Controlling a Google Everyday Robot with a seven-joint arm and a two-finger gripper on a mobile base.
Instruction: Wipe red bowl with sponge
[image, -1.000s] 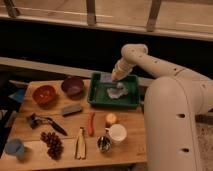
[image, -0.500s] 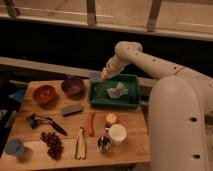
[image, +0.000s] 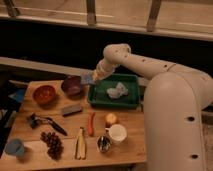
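The red bowl (image: 44, 94) sits at the back left of the wooden table, left of a purple bowl (image: 72, 85). My gripper (image: 95, 76) hangs in the air over the gap between the purple bowl and the green tray (image: 102, 101). It is shut on the sponge (image: 88, 79), a small pale blue-grey pad that sticks out to its left, above the purple bowl's right rim. The red bowl lies well to the left of and below the gripper.
A crumpled pale cloth (image: 117, 90) lies in the green tray. On the table are a dark grey block (image: 71, 109), a carrot (image: 91, 123), an orange fruit (image: 111, 119), a white cup (image: 118, 133), a banana (image: 81, 143), grapes (image: 51, 142), a black tool (image: 45, 121) and a blue cup (image: 15, 147).
My gripper has moved left from above the green tray to the tray's left edge near the purple bowl, carrying the sponge with it.
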